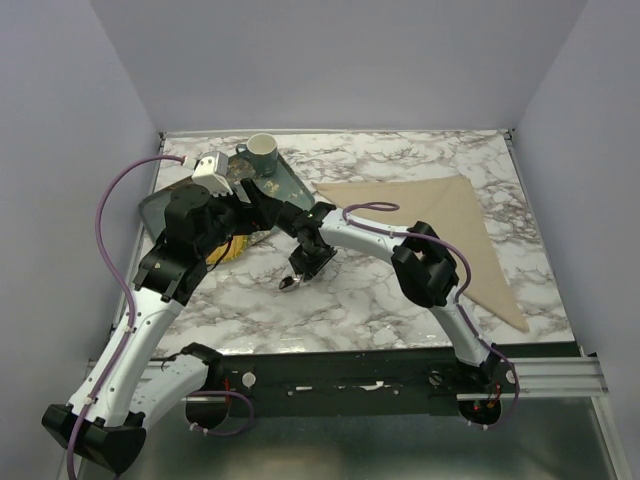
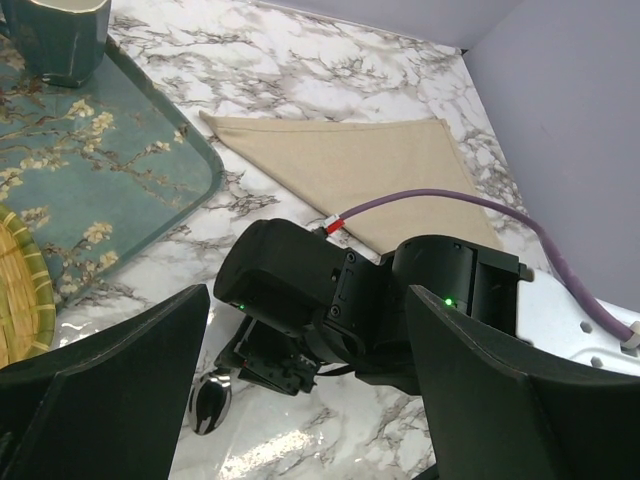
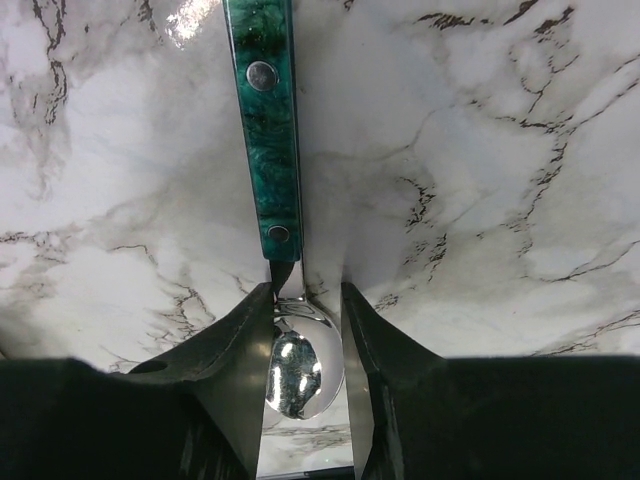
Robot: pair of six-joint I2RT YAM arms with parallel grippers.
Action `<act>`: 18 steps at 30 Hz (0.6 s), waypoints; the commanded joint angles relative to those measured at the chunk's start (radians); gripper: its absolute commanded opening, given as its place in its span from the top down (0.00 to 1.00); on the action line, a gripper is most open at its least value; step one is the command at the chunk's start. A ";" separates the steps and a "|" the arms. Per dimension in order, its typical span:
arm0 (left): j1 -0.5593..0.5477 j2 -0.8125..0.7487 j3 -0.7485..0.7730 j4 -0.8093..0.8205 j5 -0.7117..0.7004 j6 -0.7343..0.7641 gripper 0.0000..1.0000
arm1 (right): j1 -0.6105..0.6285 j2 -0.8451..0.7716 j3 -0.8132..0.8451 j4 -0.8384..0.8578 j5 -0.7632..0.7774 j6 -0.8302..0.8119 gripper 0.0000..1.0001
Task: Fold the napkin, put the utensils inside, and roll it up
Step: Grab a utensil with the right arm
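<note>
Two arms meet over the marble table [image 1: 380, 300]. The right gripper [image 3: 305, 300] is closing on the spoon [image 3: 268, 150] at its neck, low over bare marble at centre. The left gripper [image 2: 310, 350] hangs spread, holding nothing, just beside the tray [image 2: 150, 190] edge at 10 o'clock. The napkin [image 1: 450, 225] lies folded in a triangle at 2 o'clock, near the table's right edge, with open marble between it and the spoon.

My table [image 1: 400, 290] is white marble with dark veins. On it, at upper right of the overhead view, lies the beige napkin [image 1: 450, 225], folded to a triangle. The teal floral tray [image 1: 285, 185] sits upper left, and the spoon [image 1: 290, 283] rests near the middle.
</note>
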 commanded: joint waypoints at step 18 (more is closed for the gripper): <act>-0.003 -0.108 -0.221 -0.046 -0.044 0.003 0.01 | 0.004 -0.234 -0.188 0.127 0.209 -0.194 0.99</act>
